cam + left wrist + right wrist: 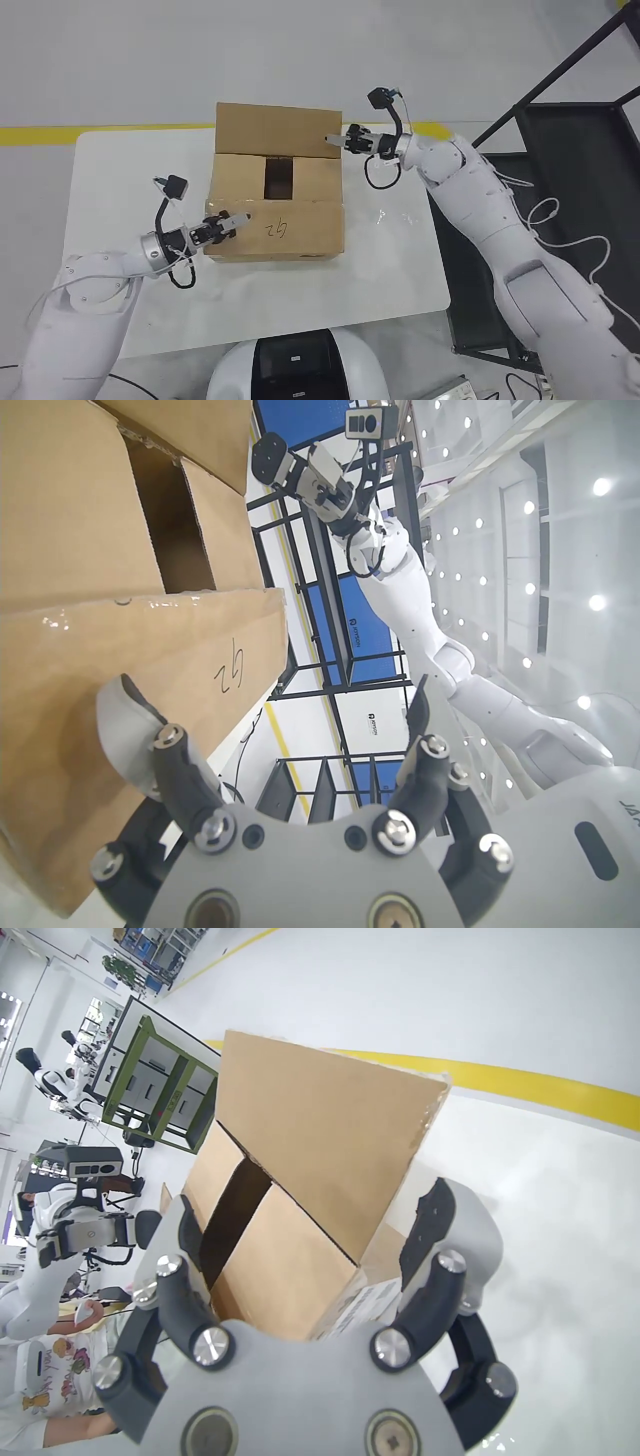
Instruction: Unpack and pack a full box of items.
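A brown cardboard box stands mid-table with its flaps partly open and a dark gap in the middle. Its front flap carries handwriting. My left gripper is open at that flap's left corner; in the left wrist view one finger lies against the cardboard. My right gripper is open at the right edge of the raised back flap, with the box's corner between its fingers. The box's contents are hidden.
The white table has free room left and right of the box. A black metal rack stands close off the table's right side. A yellow floor line runs behind the table.
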